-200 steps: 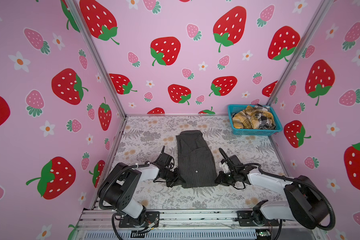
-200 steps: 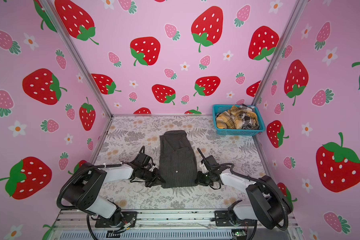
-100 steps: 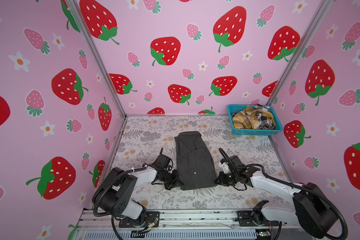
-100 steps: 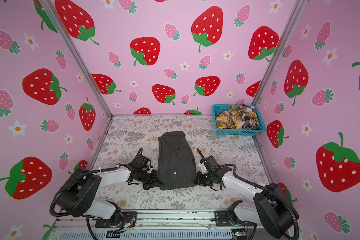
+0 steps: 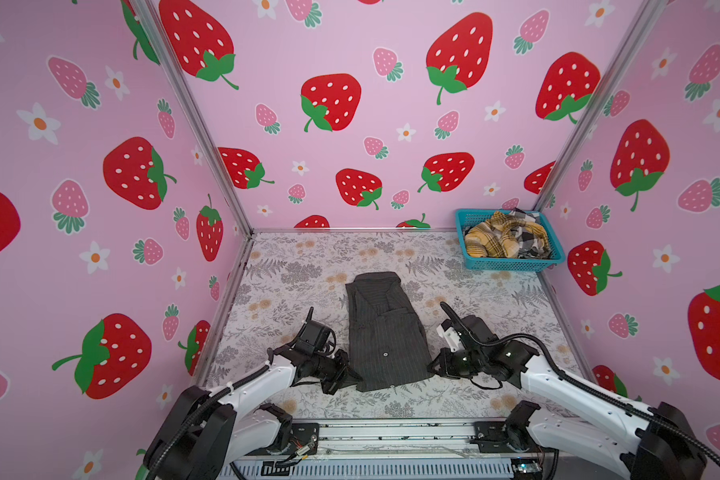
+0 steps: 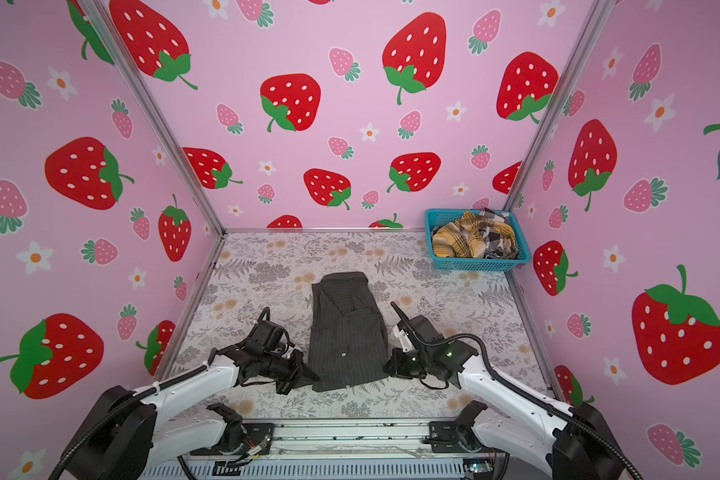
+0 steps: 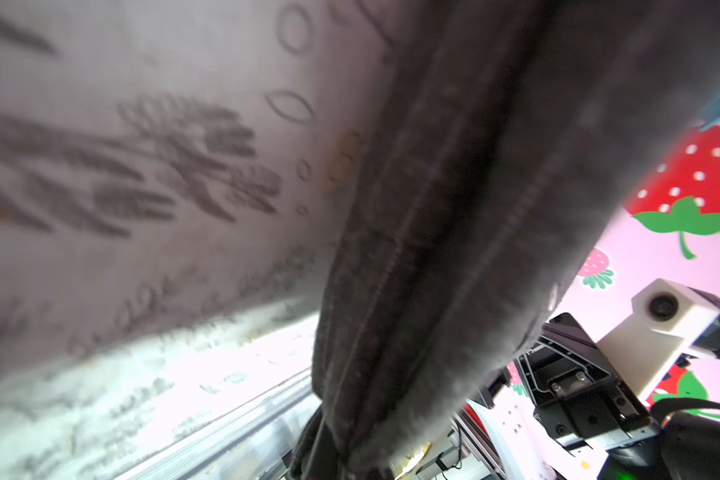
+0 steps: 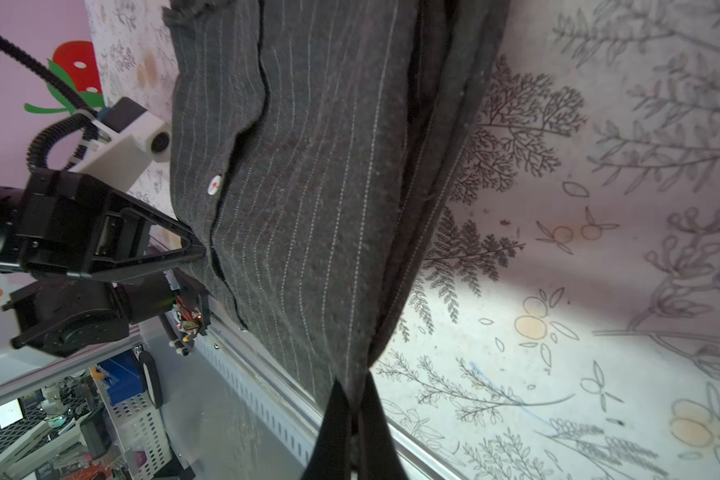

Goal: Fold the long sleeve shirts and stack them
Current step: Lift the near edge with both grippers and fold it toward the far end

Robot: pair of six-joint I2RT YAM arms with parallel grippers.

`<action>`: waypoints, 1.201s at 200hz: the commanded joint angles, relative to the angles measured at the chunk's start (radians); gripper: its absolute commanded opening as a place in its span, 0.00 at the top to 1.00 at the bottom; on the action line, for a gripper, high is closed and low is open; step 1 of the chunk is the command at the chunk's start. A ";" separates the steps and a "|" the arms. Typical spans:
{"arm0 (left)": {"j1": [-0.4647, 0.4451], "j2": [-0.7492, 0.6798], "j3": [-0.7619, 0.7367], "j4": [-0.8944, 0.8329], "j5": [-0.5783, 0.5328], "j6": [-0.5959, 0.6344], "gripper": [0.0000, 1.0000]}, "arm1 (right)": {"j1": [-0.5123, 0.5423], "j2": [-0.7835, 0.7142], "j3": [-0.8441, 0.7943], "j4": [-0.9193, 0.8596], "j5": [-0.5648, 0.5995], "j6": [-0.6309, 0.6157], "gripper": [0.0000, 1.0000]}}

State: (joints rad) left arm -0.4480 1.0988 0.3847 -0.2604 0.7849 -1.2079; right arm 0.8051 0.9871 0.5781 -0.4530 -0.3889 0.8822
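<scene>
Dark charcoal pinstriped button-up cloth shirt (image 5: pixel 385 332) lies mid floral-print tabletop (image 5: pixel 292 282), its long axis running from the near edge to the far edge. Your left jaws clamp its near-left corner and your right jaws its near-right corner, each arm equally close.

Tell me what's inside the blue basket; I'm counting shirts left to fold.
In the basket, a crumpled mustard plaid shirt and a black-white check shirt show; anything beneath them is covered.
</scene>
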 commanded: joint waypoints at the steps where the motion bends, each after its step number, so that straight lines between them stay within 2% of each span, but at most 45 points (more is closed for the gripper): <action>1: 0.002 -0.098 -0.003 -0.041 -0.016 -0.118 1.00 | 0.006 -0.011 0.073 -0.067 0.045 0.027 1.00; 26: 0.006 -0.162 0.002 -0.030 -0.038 -0.187 1.00 | 0.009 -0.001 0.114 -0.085 0.057 0.019 1.00; 71: 0.020 -0.165 0.041 0.025 -0.041 -0.262 1.00 | 0.009 0.035 0.211 -0.059 0.058 0.016 1.00; 99: 0.084 -0.158 0.103 0.044 -0.055 -0.291 1.00 | -0.015 0.135 0.330 -0.050 0.065 -0.023 1.00; 129: 0.193 -0.042 0.246 0.064 -0.038 -0.240 1.00 | -0.079 0.284 0.460 -0.047 0.038 -0.086 1.00; 152: 0.206 0.079 0.371 0.016 -0.045 -0.139 1.00 | -0.109 0.362 0.521 -0.040 0.028 -0.119 1.00; 168: 0.198 0.129 0.405 -0.044 -0.044 -0.081 1.00 | -0.112 0.371 0.516 -0.035 0.025 -0.131 1.00; 188: 0.195 0.131 0.358 -0.065 -0.030 -0.052 1.00 | -0.111 0.329 0.446 -0.005 0.022 -0.117 1.00; 212: 0.165 0.075 0.278 -0.095 -0.025 -0.037 1.00 | -0.089 0.241 0.325 0.012 0.027 -0.076 1.00; 240: 0.091 -0.031 0.181 -0.151 -0.059 -0.049 1.00 | -0.013 0.127 0.202 0.028 0.042 -0.007 1.00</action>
State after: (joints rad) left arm -0.3050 1.1503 0.6270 -0.3286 0.7326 -1.2606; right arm 0.7383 1.2034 0.8520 -0.4423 -0.3546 0.8120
